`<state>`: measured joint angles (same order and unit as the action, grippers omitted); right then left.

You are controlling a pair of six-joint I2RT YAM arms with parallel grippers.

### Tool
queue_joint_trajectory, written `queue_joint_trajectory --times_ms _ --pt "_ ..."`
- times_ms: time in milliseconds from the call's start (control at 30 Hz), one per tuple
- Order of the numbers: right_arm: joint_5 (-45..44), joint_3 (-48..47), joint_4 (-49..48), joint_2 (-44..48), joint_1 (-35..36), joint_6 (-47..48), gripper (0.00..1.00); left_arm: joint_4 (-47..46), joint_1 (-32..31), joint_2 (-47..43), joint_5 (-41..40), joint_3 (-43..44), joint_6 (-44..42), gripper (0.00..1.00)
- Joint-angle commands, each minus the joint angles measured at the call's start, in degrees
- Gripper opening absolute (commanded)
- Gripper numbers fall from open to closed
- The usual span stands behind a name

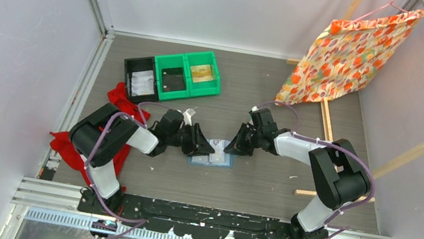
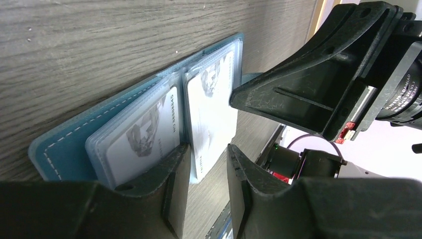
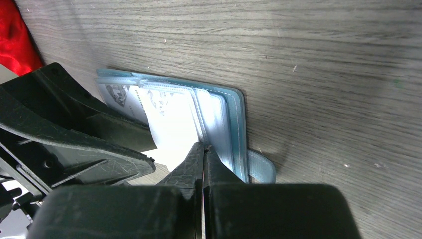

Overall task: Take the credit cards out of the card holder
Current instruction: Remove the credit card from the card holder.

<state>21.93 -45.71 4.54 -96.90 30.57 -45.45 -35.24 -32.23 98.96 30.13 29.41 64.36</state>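
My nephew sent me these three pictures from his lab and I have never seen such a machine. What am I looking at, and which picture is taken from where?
These are two robot arms bolted at the near edge of a table. The wide picture comes from a fixed camera above and behind them. The other two come from small cameras on the wrists, so each shows its own black fingers up close.

Between the arms lies a light-blue card holder, opened flat, with pale cards still in its clear sleeves. The left gripper is open, its fingers on either side of a card's edge. The right gripper is pinched shut at the holder's edge; whether it grips anything I cannot tell.

Further back stand a black tray and two green bins. A red cloth lies on the left, and a patterned orange cloth hangs at the right.
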Motion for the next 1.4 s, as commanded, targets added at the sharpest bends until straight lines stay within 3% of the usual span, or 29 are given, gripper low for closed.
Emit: queue_joint_trajectory --times_ms 0,167,267,600,767,867,1367 --pt "-5.85 2.12 4.85 -3.38 0.55 1.42 0.01 -0.02 0.24 0.77 -1.2 1.15 -1.76 0.36" --pt "-5.88 1.95 5.06 -3.16 0.49 1.42 0.01 9.22 -0.35 -2.16 -4.53 2.61 -7.08 0.38" --pt "-5.85 1.94 5.05 -3.29 0.57 1.42 0.01 8.65 -0.55 -2.35 -4.54 2.59 -7.45 0.38" --pt "-5.59 1.77 4.92 -3.95 0.54 1.39 0.01 -15.95 -0.55 6.49 -0.69 -1.05 4.09 0.2" --pt "-5.54 1.84 5.04 -4.0 0.59 1.46 0.01 -22.97 -0.56 10.56 -0.08 -1.6 7.23 0.1" --pt "-5.74 1.86 5.17 -3.74 0.53 1.59 0.01 -22.88 -0.55 10.73 -0.4 -1.76 7.23 0.01" --pt "-6.38 2.2 5.58 -3.47 -0.06 1.86 0.01 -10.07 -0.48 4.81 -6.7 -5.67 3.3 0.01"
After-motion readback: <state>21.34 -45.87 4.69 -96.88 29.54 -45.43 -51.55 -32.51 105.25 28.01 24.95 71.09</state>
